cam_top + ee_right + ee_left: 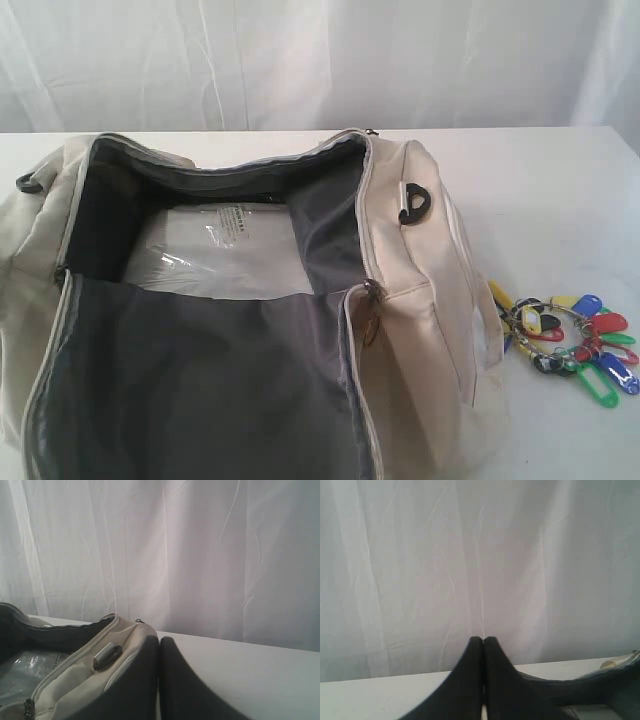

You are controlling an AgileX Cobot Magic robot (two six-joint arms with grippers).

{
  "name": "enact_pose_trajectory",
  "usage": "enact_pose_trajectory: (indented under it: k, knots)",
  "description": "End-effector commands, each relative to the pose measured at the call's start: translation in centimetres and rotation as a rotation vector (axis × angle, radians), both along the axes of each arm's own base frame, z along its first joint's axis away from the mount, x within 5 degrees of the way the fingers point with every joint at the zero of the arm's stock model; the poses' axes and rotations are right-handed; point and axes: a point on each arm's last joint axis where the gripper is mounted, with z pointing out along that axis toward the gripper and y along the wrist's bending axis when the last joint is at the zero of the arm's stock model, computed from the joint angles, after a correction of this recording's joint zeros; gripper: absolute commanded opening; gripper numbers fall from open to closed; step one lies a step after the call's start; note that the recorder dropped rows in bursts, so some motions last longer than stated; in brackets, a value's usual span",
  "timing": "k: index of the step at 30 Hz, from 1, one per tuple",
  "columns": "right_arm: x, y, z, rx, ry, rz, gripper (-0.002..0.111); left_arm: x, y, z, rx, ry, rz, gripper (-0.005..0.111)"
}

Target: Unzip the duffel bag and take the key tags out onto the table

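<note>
The duffel bag [410, 300] lies on the white table [550, 180] with its main zipper undone and its mouth gaping wide, showing dark grey lining. Inside, on the bottom of the bag, lies a flat clear plastic packet [215, 255] with a small printed label. A black D-ring [415, 203] sits on the cream end panel on the right of the exterior view, and a metal zipper pull [372, 292] hangs at the corner of the opening below it. The key tags [575, 335] are out of the bag, a bunch of yellow, blue, red and green tags on metal rings, resting on the table just beside the bag's right end. Neither arm appears in the exterior view. In the left wrist view the left gripper [483, 641] has its two dark fingers pressed together with nothing between them, raised above the table. In the right wrist view the right gripper [159, 641] is likewise closed and empty, above the bag's rim. A white curtain [320, 60] hangs behind the table.
</note>
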Motion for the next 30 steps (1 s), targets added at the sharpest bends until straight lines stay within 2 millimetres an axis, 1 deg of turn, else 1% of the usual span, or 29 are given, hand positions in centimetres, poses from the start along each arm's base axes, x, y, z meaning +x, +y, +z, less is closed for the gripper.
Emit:
enact_pose_trajectory:
  k: [1, 4, 6, 8, 9, 11, 13, 15, 17, 20, 22, 23, 24, 25, 26, 27, 30]
  knots:
    - [0.0, -0.1, -0.2, -0.009, 0.000, -0.012, 0.000, -0.1, -0.3, -0.1, -0.001, -0.002, -0.037, 0.000]
    - [0.0, -0.1, -0.2, -0.009, 0.000, -0.012, 0.000, -0.1, -0.5, -0.2, 0.015, -0.003, -0.057, 0.000]
    - [0.0, -0.1, -0.2, -0.009, 0.000, -0.012, 0.000, 0.1, -0.2, -0.7, 0.022, 0.013, -0.019, 0.000]
    - [0.0, -0.1, -0.2, -0.009, 0.000, -0.012, 0.000, 0.5, 0.1, -1.9, 0.007, 0.058, 0.027, 0.000]
    - [0.0, -0.1, -0.2, -0.015, -0.003, -0.013, 0.000, 0.7, 0.4, -2.6, -0.037, 0.097, 0.048, 0.000]
    - [0.0, -0.1, -0.2, -0.016, -0.004, -0.013, 0.000, 1.0, 0.7, -4.1, -0.059, 0.189, 0.086, 0.000]
    - [0.0, -0.1, -0.2, -0.016, -0.004, -0.013, 0.000, 1.0, 0.7, -4.9, -0.028, 0.253, 0.092, 0.000]
    - [0.0, -0.1, -0.2, -0.015, -0.003, -0.013, 0.000, 1.0, 0.6, -5.0, 0.057, 0.257, 0.088, 0.000]
    - [0.0, -0.1, -0.2, -0.015, -0.003, -0.013, 0.000, 1.0, 0.6, -5.1, 0.101, 0.257, 0.092, 0.000]
    - [0.0, -0.1, -0.2, -0.016, -0.004, -0.011, 0.000, 0.9, 1.2, -6.3, 0.095, 0.391, 0.151, 0.000]
    - [0.0, -0.1, -0.2, -0.016, -0.004, -0.011, 0.000, 0.8, 1.4, -6.8, 0.091, 0.443, 0.172, 0.000]
    - [0.0, -0.1, -0.2, -0.016, -0.004, -0.011, 0.000, 0.9, 1.2, -7.9, 0.114, 0.472, 0.150, 0.000]
    - [0.0, -0.1, -0.2, -0.016, -0.005, -0.009, 0.000, 0.9, 0.4, -9.4, 0.151, 0.510, 0.067, 0.000]
    - [0.0, -0.1, -0.2, -0.014, -0.004, -0.009, 0.000, 0.9, 0.0, -10.0, 0.162, 0.509, 0.023, 0.000]
    - [0.0, -0.1, -0.2, -0.014, -0.004, -0.011, 0.000, 1.0, -0.7, -11.3, 0.149, 0.476, -0.051, 0.000]
    - [0.0, -0.1, -0.2, -0.014, -0.003, -0.013, 0.000, 1.1, -0.8, -11.1, 0.105, 0.449, -0.061, 0.000]
    - [0.0, -0.1, -0.2, -0.014, -0.004, -0.011, 0.000, 1.1, -0.7, -11.1, 0.152, 0.433, -0.054, 0.000]
